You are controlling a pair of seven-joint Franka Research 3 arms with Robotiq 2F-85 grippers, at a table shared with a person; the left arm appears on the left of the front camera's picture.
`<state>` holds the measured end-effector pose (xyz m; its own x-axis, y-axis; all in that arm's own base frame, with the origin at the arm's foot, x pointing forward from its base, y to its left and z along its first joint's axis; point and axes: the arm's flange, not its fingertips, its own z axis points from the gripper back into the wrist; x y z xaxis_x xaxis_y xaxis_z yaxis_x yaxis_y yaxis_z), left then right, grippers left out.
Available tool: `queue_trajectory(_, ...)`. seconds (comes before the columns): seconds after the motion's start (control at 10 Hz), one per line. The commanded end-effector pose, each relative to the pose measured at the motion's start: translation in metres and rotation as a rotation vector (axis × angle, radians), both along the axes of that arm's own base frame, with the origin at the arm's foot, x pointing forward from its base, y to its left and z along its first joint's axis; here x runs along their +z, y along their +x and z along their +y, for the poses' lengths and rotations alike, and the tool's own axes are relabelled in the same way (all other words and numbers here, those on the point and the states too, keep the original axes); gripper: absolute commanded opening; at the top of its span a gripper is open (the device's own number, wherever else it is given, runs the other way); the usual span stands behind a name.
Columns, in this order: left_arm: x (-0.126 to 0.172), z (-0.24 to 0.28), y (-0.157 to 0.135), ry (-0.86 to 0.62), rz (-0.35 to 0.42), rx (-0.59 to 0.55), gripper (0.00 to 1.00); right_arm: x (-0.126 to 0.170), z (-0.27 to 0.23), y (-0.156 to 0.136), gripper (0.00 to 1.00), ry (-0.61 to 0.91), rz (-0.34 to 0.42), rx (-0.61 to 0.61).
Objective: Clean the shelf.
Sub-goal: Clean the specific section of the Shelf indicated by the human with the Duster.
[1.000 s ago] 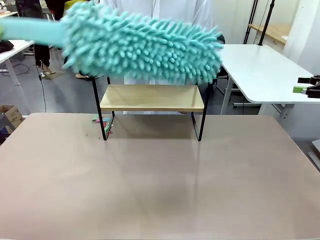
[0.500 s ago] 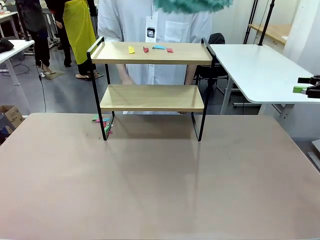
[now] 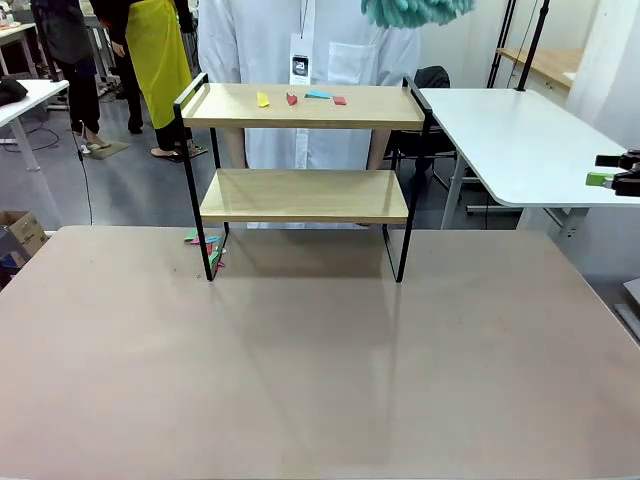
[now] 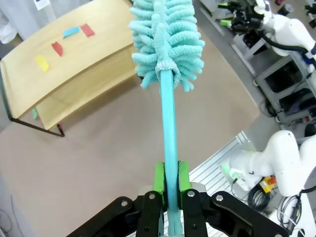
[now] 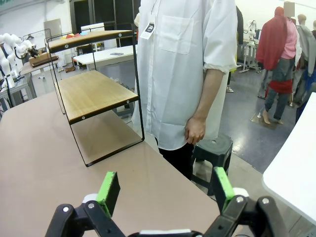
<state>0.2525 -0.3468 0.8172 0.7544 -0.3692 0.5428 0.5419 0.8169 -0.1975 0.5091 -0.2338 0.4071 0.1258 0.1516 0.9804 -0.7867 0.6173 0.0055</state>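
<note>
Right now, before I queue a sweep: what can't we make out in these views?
- Front view: duster cut off by the top edge; its height over the shelf is unclear.
- Front view: coloured bits by the shelf's left leg, too small and partly behind it to count.
- Left wrist view: duster head covers one end of the top board.
- Right wrist view: top board at a low slant; its surface is hard to make out.
</note>
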Motion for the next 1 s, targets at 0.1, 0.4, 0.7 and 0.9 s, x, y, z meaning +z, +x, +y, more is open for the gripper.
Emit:
queue_trajectory(0.1, -0.008, -0.022, -0.009, 0.06, 0.064, 0.27, 0.13, 0.003, 0.002, 0.0, 1.0, -0.013, 0.007, -0.001)
queue_trajectory(0.4, -0.036, -0.093, -0.005, 0.027, -0.008, 0.364, 0.13, 0.003, 0.002, 0.0, 1.0, -0.013, 0.007, -0.001)
queue_trajectory(0.7, -0.067, -0.129, 0.017, -0.002, -0.048, 0.528, 0.13, 0.003, 0.002, 0.0, 1.0, -0.013, 0.007, -0.001)
queue_trajectory(0.9, -0.09, -0.152, 0.031, -0.032, -0.092, 0.607, 0.13, 0.003, 0.002, 0.0, 1.0, -0.013, 0.007, -0.001)
